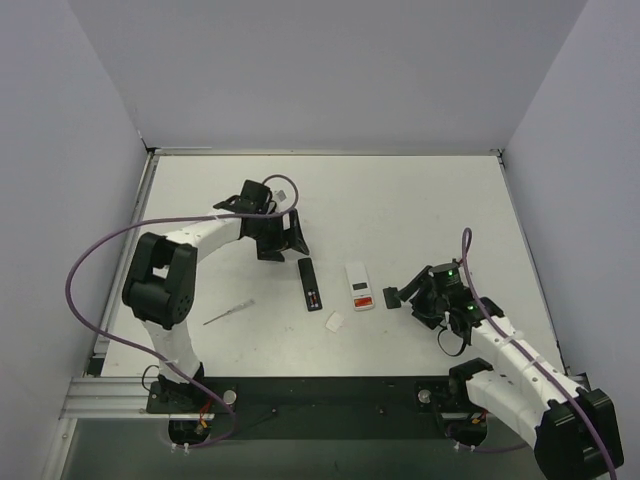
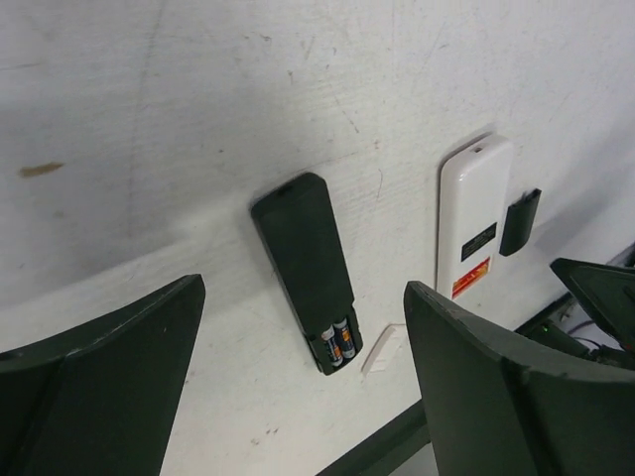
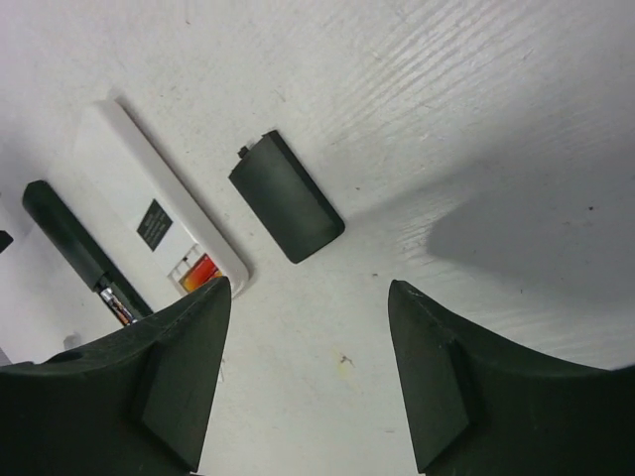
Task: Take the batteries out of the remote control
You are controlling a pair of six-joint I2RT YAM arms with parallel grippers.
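Observation:
A slim black remote control lies face down in the middle of the table. Its near end is uncovered, and two batteries with orange bands sit side by side in the bay. They also peek out in the right wrist view as batteries beside a finger. My left gripper hovers just behind the remote's far end, open wide and holding nothing. My right gripper is open over bare table, just right of a flat black battery cover.
A white remote lies right of the black one, with a red-orange patch at its near end. A small white square rests in front of both. A thin rod lies left of centre. Walls enclose the table.

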